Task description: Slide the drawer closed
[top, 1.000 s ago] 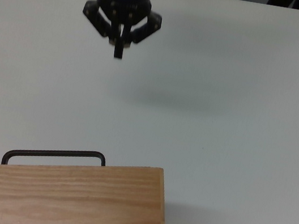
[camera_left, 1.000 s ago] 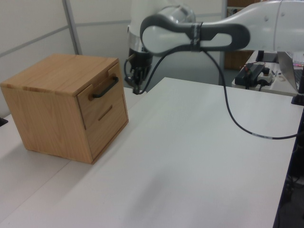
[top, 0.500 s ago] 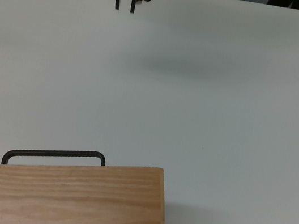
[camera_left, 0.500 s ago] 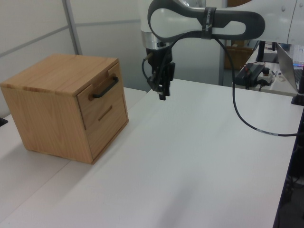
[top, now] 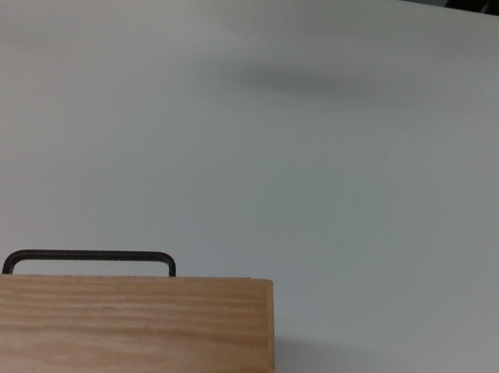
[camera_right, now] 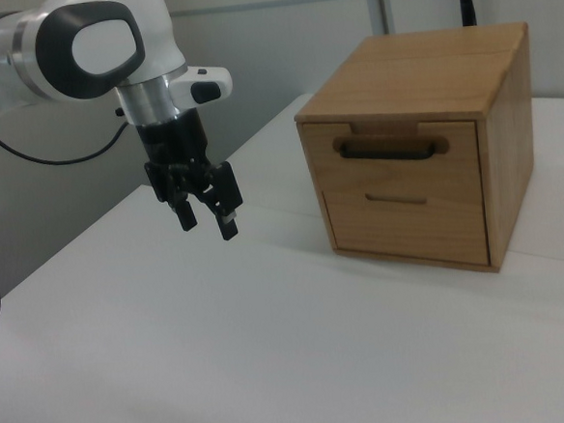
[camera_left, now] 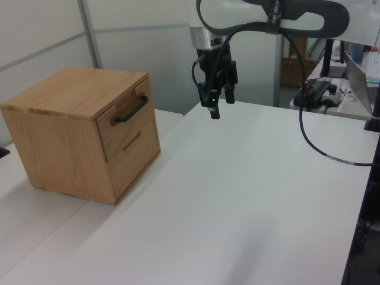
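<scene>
In the top view we see only the grained light-wood cabinet top at the bottom edge of the white table, with the drawer's thin black wire handle just past the cabinet's front edge; the gripper is out of sight here

In the left view the light-wood box cabinet stands on the table, and the upper light-wood drawer sits pushed into its front, its panel about level with the cabinet face. The black two-finger gripper on the white robot arm hangs above the table, well apart from the cabinet

In the right view the gripper points down beside the cabinet, its fingers spread with a gap between them, holding nothing
</scene>
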Controlling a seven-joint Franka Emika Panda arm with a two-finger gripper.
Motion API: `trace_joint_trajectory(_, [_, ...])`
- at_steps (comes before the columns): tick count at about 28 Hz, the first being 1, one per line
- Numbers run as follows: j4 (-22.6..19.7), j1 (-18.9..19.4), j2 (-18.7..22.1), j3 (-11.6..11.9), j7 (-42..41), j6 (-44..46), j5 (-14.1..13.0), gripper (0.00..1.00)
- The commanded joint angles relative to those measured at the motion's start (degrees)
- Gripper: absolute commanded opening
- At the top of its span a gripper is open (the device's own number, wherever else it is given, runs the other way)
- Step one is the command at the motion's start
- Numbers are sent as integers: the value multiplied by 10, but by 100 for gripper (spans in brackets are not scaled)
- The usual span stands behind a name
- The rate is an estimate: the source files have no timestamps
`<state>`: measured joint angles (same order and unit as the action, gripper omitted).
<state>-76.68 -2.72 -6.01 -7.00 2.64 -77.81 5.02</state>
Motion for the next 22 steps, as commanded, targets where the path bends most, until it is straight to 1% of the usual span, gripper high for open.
trace_joint_trajectory(1, [-4,2,5,7,-9,3,-7,100])
trace_joint_trajectory(4, [-3,2,-1,7,-9,-1,-9,100])
trace_joint_trajectory(6, [-4,2,-1,7,-8,-34,-18,100])
trace_joint_trajectory(9, [-6,0,1,10,-5,-81,-52,100])
trace_joint_trajectory(10, [-7,-5,5,16,5,-109,-64,100])
trace_joint_trajectory(13, [-7,-6,5,20,26,-123,-63,100])
trace_joint_trajectory(22, [-6,-4,5,18,29,-118,-57,100])
